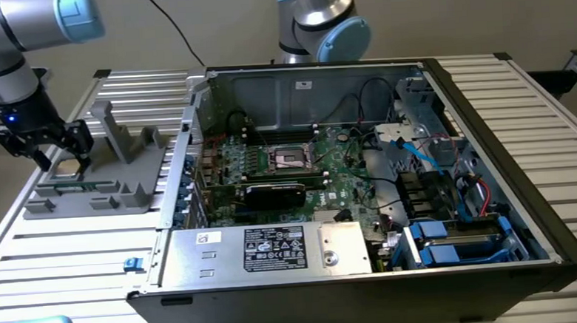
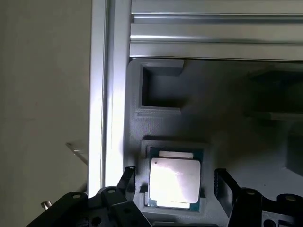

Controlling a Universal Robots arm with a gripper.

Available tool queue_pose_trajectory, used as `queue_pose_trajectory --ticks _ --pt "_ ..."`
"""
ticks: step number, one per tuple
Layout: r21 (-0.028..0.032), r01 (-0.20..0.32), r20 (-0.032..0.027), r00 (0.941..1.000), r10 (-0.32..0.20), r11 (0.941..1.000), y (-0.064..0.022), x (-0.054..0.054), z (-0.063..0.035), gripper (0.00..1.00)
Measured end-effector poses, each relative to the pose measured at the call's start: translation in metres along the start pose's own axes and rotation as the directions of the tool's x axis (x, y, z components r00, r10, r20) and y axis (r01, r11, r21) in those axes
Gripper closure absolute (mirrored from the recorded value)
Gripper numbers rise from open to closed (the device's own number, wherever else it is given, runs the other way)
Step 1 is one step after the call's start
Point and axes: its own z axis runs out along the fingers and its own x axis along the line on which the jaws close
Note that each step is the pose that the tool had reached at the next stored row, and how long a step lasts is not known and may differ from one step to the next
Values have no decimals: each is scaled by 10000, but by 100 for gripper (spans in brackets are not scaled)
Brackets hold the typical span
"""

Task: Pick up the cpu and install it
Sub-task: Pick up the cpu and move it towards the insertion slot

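**A:** Silvery-beige metal, that's our cpu (image 2: 174,182). It lies flat in its square recess in the grey plastic tray (image 2: 161,123), not yet lifted.

**B:** Our gripper (image 1: 61,158) hangs right over it with its jaws spread wide and nothing in them. We see one of the fingers (image 2: 129,178) on either side of the chip, apart from its edges.

**A:** Then we'd say centring matters most. The recess walls sit close around the chip, so we should come straight down, level, and take it by two opposite edges.

**B:** Agreed, and we should close gently. A skewed grip could tip it against the wall, we think.

**A:** The socket (image 1: 290,158) sits on the green motherboard (image 1: 354,180), inside the open computer case (image 1: 486,158), well apart toward the exterior view's right.
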Motion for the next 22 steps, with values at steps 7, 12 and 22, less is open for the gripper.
queue_pose_trajectory --ticks 7,12,22 --pt "30 0 -44 10000 0 10000 -1 -2 18 24" --pt "108 -2 -48 10000 3 9999 -2 -10 19 31" --pt "148 -4 -60 10000 5 9999 0 -33 23 31"
